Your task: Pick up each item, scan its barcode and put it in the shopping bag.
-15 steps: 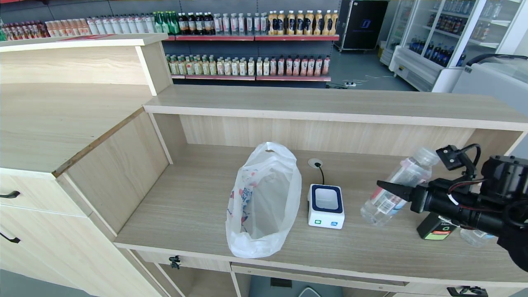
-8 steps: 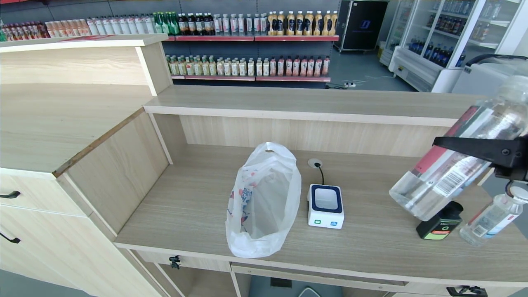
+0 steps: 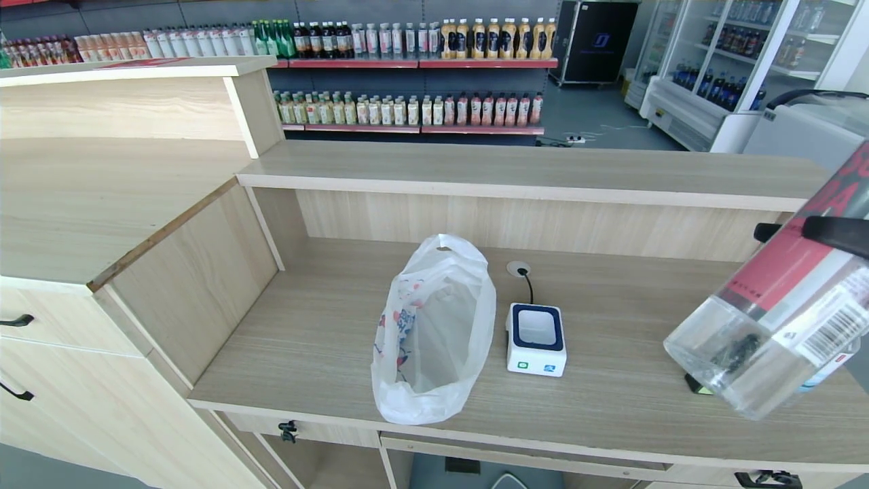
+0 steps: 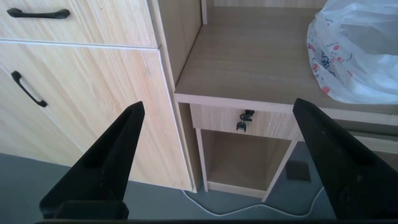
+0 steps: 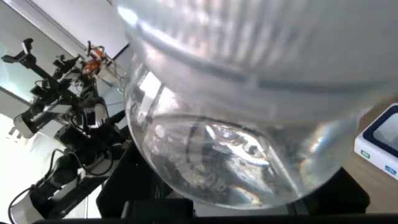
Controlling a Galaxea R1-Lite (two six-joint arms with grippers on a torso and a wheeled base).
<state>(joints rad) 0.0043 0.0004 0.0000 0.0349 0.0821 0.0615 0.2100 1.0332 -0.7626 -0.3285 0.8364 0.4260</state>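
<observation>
Nearest to us, the clear water bottle (image 3: 781,319) hangs in the air above the right end of the surface (image 3: 326,339). Its long axis runs on a slant: the round base points down and to the left, while the neck end rises to the right, past the picture's edge. The barcode on its red and white label faces up toward us. The right pincer (image 3: 781,234) is clamped on the bottle, one black finger lying across the label's upper part; the other finger is behind it, its tip showing past the bottle's left edge. In the right wrist view we look at the bottle's cap and neck end.

The left pincer (image 4: 217,162) hangs before the cabinet front, higher than the surface, its fingers (image 4: 99,174) spread wide with nothing between them.

Behind the bottle's base we make out part of a small dark item (image 3: 698,386) on the surface. Farther left stands the white barcode scanner (image 3: 536,337), window upward, and just beside it lies the shopping bag (image 3: 434,326), its mouth open toward us.
</observation>
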